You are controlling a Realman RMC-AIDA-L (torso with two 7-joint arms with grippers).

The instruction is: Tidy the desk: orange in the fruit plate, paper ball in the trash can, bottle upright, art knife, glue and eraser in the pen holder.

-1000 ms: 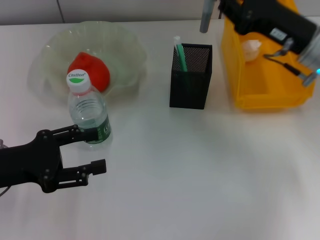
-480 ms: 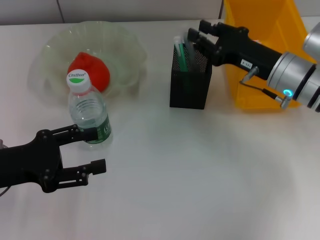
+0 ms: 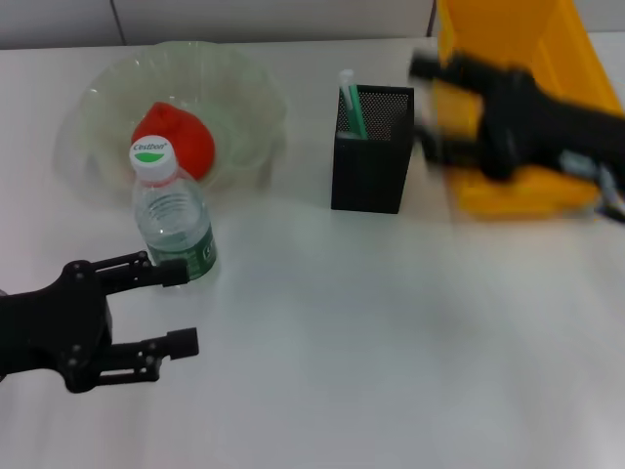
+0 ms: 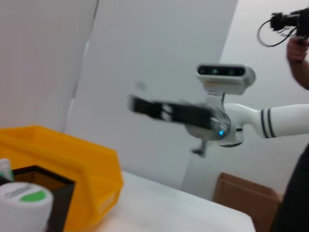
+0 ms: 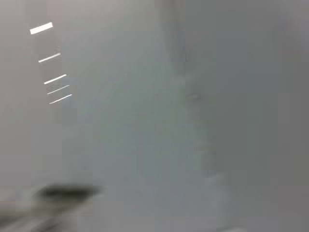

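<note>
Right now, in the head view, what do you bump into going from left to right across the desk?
Left end effector → bottle → pen holder → right end effector → yellow bin. The plate with the orange overlaps the bottle, so I skip them.

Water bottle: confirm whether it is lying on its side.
No: in the head view the water bottle stands upright, cap on top, in front of the fruit plate.
</note>
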